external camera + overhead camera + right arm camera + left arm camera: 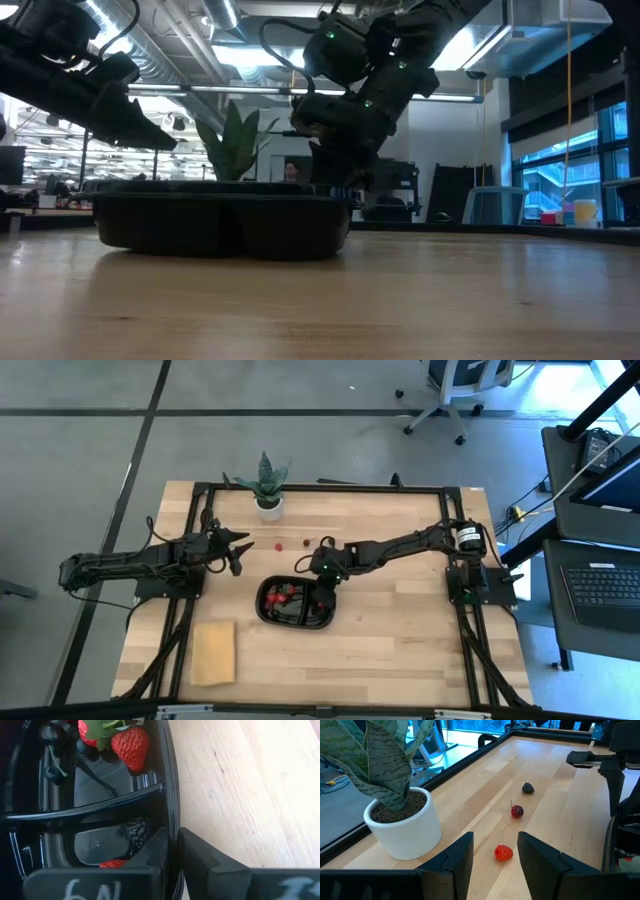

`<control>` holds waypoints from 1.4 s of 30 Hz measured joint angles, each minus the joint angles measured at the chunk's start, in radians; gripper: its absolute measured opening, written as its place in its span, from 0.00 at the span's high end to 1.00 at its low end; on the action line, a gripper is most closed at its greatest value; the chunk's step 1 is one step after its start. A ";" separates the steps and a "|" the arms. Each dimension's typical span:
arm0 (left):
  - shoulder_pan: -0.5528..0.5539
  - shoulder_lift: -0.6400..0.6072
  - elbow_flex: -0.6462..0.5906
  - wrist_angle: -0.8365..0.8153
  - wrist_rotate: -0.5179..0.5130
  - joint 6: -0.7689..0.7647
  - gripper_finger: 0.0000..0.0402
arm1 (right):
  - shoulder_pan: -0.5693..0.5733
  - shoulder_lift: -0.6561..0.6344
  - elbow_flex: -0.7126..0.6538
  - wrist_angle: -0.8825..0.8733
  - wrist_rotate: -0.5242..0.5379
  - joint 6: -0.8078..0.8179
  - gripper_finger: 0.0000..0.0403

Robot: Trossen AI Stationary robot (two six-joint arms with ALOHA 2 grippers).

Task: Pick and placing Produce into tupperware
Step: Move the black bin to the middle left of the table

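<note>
The black tupperware (268,615) sits mid-table with red produce (285,595) in its left compartment; strawberries (131,747) rest on that floor. A blackberry (136,831) lies in the other compartment, beside my right gripper (175,847). That gripper is over the tray's far right rim (170,795), slanting down, fingers a narrow gap apart, nothing between them but the rim line. My left gripper (495,855) waits open at the left, above the table. Before it a raspberry (503,852), a cherry (517,811) and a blackberry (528,788) lie on the wood. My right gripper stands astride the tupperware's rim (172,822), one finger inside the compartment and one outside, coming from above and slanting down. Whether either finger touches the rim or the blackberry beside it, I cannot tell.
A potted plant (267,488) in a white pot (405,827) stands at the far edge left of centre. A flat tan block (213,652) lies near the front left. Black frame rails (330,487) border the table.
</note>
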 joint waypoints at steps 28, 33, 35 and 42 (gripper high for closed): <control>0.000 0.000 0.000 0.000 0.000 -0.001 0.63 | 0.000 0.000 0.000 0.003 -0.002 -0.131 0.87; 0.000 0.000 0.000 0.000 0.000 -0.002 0.63 | 0.000 0.000 0.000 0.000 -0.003 -0.131 0.81; 0.000 0.000 0.000 0.000 0.000 -0.002 0.63 | 0.000 0.000 0.000 -0.001 -0.003 -0.129 0.77; 0.000 0.000 0.000 0.000 0.000 -0.003 0.63 | 0.000 0.000 0.000 -0.001 -0.005 -0.127 0.67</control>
